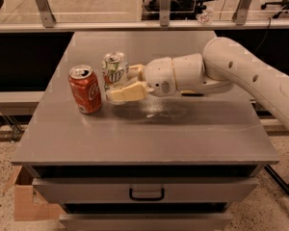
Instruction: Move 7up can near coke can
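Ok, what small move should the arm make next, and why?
Probably lower the 7up can onto the table and open the gripper. The gripper is closed around the can, which is already close beside the coke can with only a narrow gap between them.

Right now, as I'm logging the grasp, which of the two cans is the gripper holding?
The 7up can, silver-white with a green logo: the gripper is shut on it. The red coke can stands free beside it, untouched.
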Robot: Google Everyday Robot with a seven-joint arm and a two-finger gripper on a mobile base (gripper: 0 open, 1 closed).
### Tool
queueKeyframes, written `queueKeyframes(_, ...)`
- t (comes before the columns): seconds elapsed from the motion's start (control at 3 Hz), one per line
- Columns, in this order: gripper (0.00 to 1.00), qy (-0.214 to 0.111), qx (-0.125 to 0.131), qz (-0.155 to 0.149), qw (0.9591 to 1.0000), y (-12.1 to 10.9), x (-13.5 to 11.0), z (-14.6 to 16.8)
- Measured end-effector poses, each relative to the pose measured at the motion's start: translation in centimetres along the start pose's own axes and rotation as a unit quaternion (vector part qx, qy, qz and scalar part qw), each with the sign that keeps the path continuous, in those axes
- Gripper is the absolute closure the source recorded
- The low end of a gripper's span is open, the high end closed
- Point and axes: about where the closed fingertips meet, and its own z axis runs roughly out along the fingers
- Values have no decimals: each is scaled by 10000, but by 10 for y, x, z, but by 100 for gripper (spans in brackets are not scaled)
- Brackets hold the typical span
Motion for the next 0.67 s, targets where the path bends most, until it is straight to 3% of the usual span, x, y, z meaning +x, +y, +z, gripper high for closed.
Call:
queueKeyframes(0.33,100,44,-74,-77,9999,7,13,11)
queueKeyframes(0.67,75,264,-68,-307,9992,9,26,21)
